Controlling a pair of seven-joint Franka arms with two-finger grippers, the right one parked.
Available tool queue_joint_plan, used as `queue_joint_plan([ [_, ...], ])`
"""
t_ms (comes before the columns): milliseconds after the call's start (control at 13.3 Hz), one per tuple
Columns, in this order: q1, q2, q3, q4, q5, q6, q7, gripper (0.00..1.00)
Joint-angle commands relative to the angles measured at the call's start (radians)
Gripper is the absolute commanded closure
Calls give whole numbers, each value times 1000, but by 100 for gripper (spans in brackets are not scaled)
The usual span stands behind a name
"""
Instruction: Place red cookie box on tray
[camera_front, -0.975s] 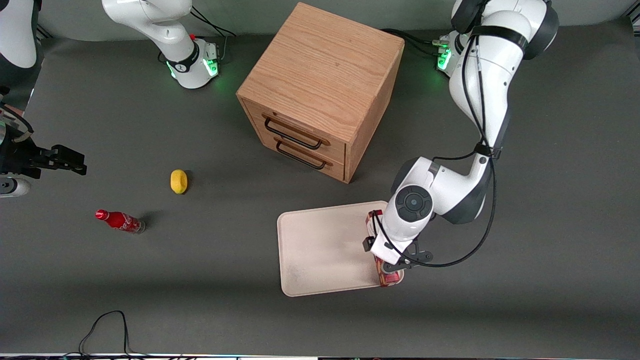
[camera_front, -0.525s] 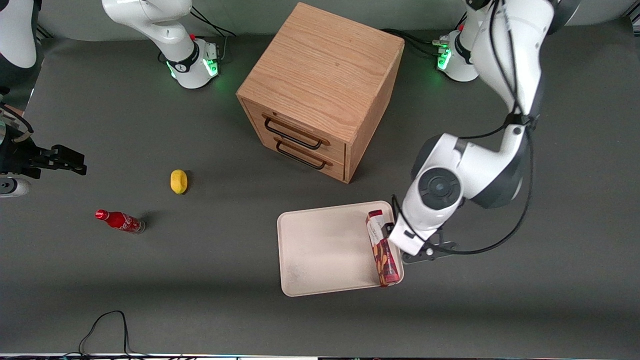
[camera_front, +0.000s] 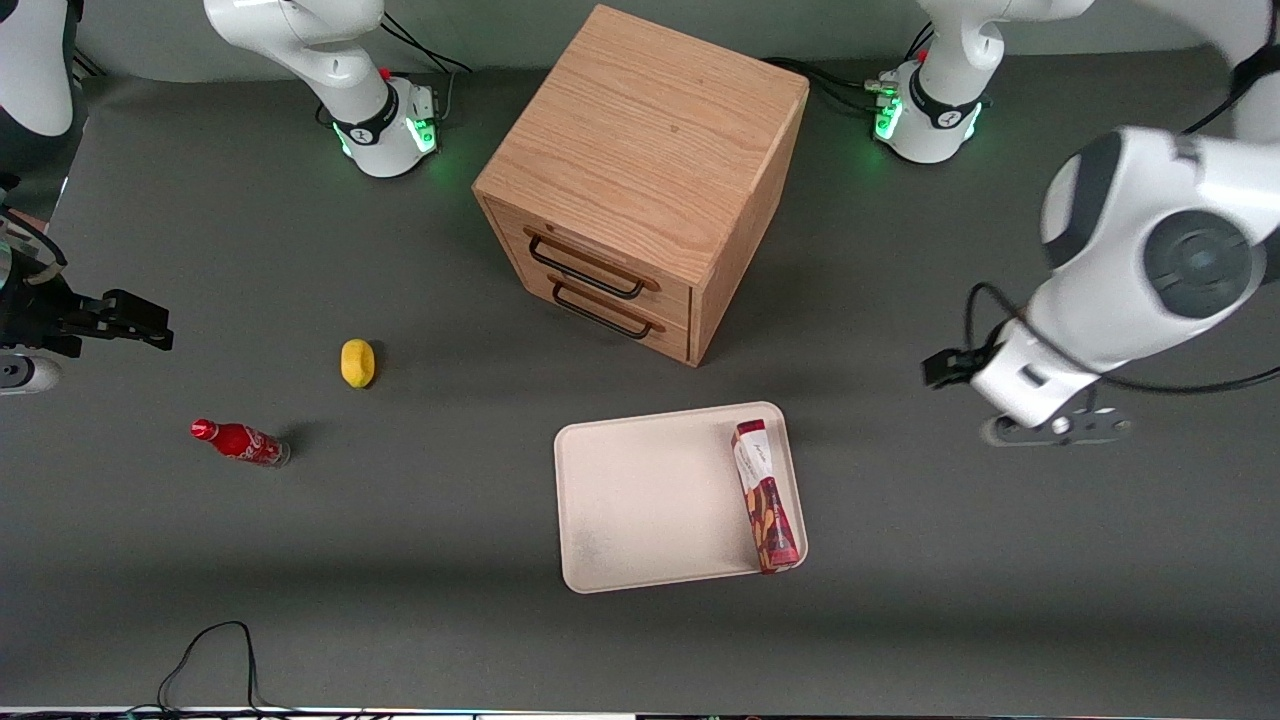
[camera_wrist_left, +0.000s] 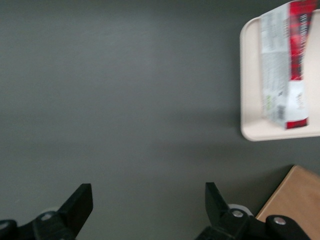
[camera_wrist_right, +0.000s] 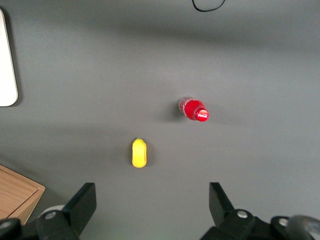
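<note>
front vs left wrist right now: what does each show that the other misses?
Front view only: the whole tray, the full red cookie box lying along the tray edge nearest the working arm, both drawer fronts of the wooden cabinet, the yellow object and the red soda bottle toward the parked arm's end of the table.

Left wrist only: the claw open, holding nothing, over bare table.

Both: the box's white end resting on the tray, and part of the cabinet.

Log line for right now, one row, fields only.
phase: release done | red cookie box: lying in tray, along its edge | gripper: open, empty, above bare table | drawers: closed
</note>
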Motion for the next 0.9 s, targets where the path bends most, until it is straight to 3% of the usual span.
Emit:
queue_joint_plan([
  [0,-13,-176,86,-161,-19,-19,120,0],
  [150,-23,-219,168,-173,-15,-61,161,0],
  [375,11,-223,200,-114,-7,-137,164,0],
  [825,173,-216,71,-86,-7,-155,164,0],
])
